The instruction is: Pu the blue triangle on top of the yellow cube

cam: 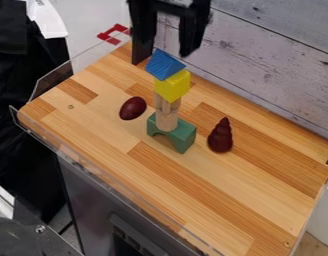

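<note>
My gripper [163, 57] hangs open at the top of the camera view, its black fingers spread to the left and right of the blue triangle [164, 65]. The triangle rests on the yellow cube [173, 86], peak upward and set slightly toward the cube's left side. A gap shows between the triangle and the right finger. Below the cube are plain wooden pieces [167, 119], standing on a green arch block [172, 135].
A dark red egg-shaped object [132, 108] lies left of the tower. A dark red ridged cone [221, 136] stands to its right. The wooden tabletop [213, 200] has a clear raised edge along its left and front sides, and a plank wall [273, 55] rises behind.
</note>
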Controlling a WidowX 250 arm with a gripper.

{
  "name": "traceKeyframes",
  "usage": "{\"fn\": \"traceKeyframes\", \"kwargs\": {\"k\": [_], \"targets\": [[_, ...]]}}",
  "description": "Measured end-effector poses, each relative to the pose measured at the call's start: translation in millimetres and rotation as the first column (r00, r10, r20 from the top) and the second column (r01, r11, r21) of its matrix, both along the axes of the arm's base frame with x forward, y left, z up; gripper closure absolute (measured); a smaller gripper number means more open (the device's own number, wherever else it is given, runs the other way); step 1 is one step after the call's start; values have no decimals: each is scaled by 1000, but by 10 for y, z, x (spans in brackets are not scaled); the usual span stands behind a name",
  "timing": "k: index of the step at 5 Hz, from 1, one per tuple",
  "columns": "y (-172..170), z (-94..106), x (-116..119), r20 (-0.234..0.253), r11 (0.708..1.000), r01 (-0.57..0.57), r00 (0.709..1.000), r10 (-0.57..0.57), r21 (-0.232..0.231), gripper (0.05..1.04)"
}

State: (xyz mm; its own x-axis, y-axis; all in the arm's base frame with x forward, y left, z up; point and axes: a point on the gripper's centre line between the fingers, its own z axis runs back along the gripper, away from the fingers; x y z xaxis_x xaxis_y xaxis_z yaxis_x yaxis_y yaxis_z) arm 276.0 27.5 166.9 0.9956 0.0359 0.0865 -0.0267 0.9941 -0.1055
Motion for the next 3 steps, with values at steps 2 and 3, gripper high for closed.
{"fn": "traceKeyframes", "kwargs": {"k": [2,3], "targets": [[521,254,-241,39,988,-154,987,154,-5,83],[678,111,-405,-16,981,-194,981,194,2,83]]}}
